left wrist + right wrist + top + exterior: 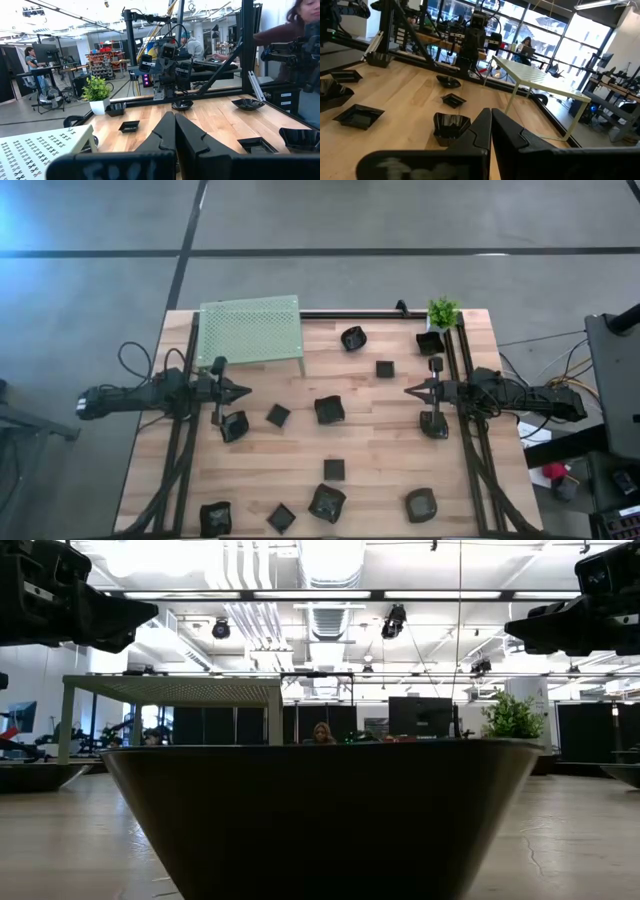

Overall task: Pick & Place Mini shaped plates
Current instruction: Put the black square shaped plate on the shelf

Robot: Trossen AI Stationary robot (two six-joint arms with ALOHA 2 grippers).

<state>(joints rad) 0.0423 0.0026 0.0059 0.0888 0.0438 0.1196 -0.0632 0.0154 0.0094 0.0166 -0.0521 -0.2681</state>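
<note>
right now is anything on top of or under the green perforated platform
Nothing lies on top of the green perforated platform. In the right wrist view, bare table shows beneath its near side; the rest underneath is bare too.

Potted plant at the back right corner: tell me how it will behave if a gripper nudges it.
The potted plant looks top-heavy, leaves spreading above a small pot, so it may tip. It seems light and would probably slide on the smooth wooden table.

You'll find no readable text, label, brand or number in any view. The pale marks on each gripper body in the wrist views are blurred; you can't make out any letters there.
</note>
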